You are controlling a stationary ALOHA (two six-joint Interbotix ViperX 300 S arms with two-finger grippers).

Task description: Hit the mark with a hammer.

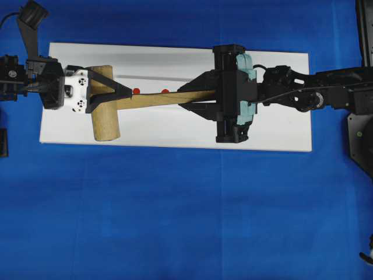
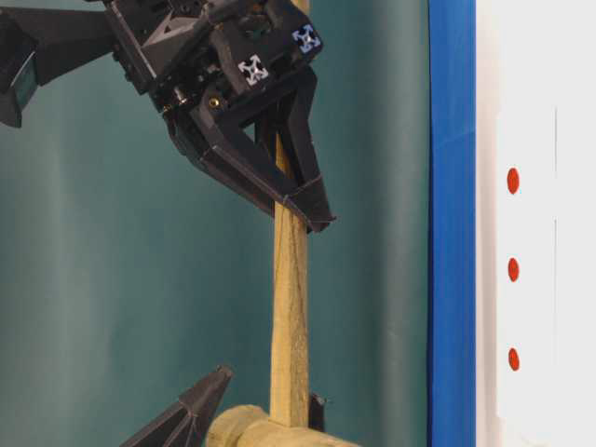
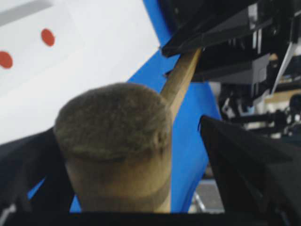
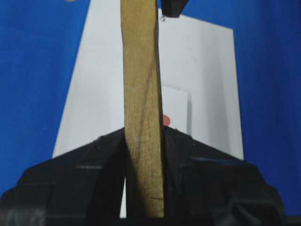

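Light wooden mallet with cylindrical head and long straight handle [image 1: 145, 100], held lengthwise above the white rectangular board [image 1: 280, 131] on the blue-covered table [image 1: 175, 221]. Head at 9 o'clock in the overhead view, handle running toward 3 o'clock. In the table-level view, hanging clear of the board, well apart from its surface.

Right gripper [image 1: 195, 97] clamped on the handle, coming in from 3 o'clock. Black fingers [image 4: 103, 155] pressed against both sides of the wood in the right wrist view. Same grip seen in the table-level view, pointed fingertips pinching the handle from 12 o'clock.

Left gripper [image 1: 119, 91] at 9 o'clock, jaws spread wide on either side of the mallet head. In the left wrist view, blue gap showing between the head and the right-hand black finger [image 3: 244, 165]; contact on the other side impossible to tell.

Small red round marks [image 1: 136, 91] in a row on a narrow white strip [image 1: 157, 74] lying along the board. Two visible in the overhead view, just beside the handle toward 12 o'clock. Three visible in the table-level view, stacked from 12 to 6 o'clock, at 3 o'clock from the mallet.
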